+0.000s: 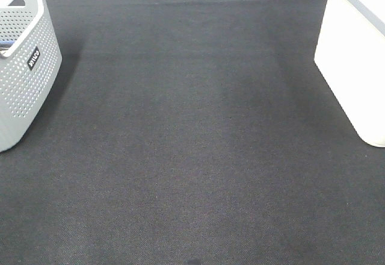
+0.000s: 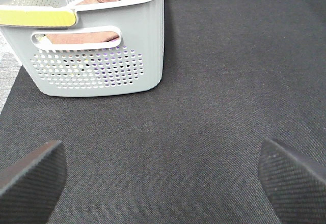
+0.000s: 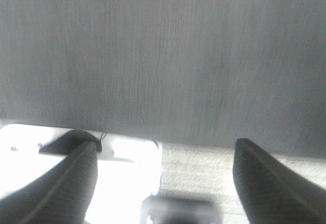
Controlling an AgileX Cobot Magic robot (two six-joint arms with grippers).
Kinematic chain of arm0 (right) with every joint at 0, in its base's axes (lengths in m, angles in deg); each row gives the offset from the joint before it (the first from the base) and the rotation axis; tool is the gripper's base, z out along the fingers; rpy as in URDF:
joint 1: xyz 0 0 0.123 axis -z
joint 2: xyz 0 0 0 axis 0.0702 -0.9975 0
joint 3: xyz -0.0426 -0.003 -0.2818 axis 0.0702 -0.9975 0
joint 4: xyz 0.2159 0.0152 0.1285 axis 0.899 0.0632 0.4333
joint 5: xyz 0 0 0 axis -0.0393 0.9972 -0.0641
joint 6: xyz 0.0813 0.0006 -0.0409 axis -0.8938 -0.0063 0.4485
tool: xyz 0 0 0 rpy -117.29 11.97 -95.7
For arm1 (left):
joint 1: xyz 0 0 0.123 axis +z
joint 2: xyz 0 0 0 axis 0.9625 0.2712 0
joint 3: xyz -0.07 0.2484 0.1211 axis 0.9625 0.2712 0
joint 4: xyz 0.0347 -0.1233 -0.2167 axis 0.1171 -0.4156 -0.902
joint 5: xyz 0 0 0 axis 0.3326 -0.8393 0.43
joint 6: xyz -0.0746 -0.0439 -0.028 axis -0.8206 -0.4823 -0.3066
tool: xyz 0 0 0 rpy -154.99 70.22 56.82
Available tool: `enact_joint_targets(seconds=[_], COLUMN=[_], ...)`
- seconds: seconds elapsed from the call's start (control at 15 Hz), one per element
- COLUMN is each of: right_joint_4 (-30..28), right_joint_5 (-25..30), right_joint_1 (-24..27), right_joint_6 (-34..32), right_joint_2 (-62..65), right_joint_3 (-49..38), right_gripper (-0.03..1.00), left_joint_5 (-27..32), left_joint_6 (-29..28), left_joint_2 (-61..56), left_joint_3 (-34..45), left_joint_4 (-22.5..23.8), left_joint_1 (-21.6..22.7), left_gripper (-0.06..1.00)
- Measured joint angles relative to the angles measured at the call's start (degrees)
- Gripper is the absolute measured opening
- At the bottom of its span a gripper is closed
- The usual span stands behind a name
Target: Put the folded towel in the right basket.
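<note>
No folded towel lies on the dark mat (image 1: 192,144), only cloths inside the perforated grey basket (image 2: 102,66) at its left edge, so whether the white right basket (image 1: 355,60) holds it cannot be told, while the left gripper (image 2: 163,175) and right gripper (image 3: 165,178) gape wide and empty.

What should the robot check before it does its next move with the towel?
1. Left end effector open: ok, fingers wide apart, nothing between them.
2. Right end effector open: ok, holding nothing.
3. Folded towel located: cannot tell; cloth shows only inside the grey basket.
4. Right basket in place: ok, at the mat's right edge.
5. Right basket has room: cannot tell, its inside is out of view.
6. Black mat between baskets unobstructed: ok.
</note>
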Motion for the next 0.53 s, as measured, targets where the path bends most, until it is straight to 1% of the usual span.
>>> enact_joint_targets(seconds=[0.13, 0.2, 0.33, 0.53], right_joint_4=[-0.34, -0.34, -0.57, -2.52], right_joint_5=[-0.4, -0.4, -2.18, -5.56], right_joint_1=[0.0, 0.0, 0.0, 0.0], right_joint_6=[0.0, 0.0, 0.0, 0.69], right_joint_2=[9.17, 9.17, 18.51, 31.23], right_joint_3=[-5.9, -5.9, -9.57, -12.43], right_gripper=[0.7, 0.7, 0.7, 0.7], left_joint_5=[0.0, 0.0, 0.0, 0.0], left_joint_6=[0.0, 0.0, 0.0, 0.0], left_joint_2=[0.0, 0.0, 0.0, 0.0], left_joint_3=[0.0, 0.0, 0.0, 0.0], left_joint_4=[0.0, 0.0, 0.0, 0.0], left_joint_1=[0.0, 0.0, 0.0, 0.0], left_gripper=[0.97, 0.97, 0.97, 0.97])
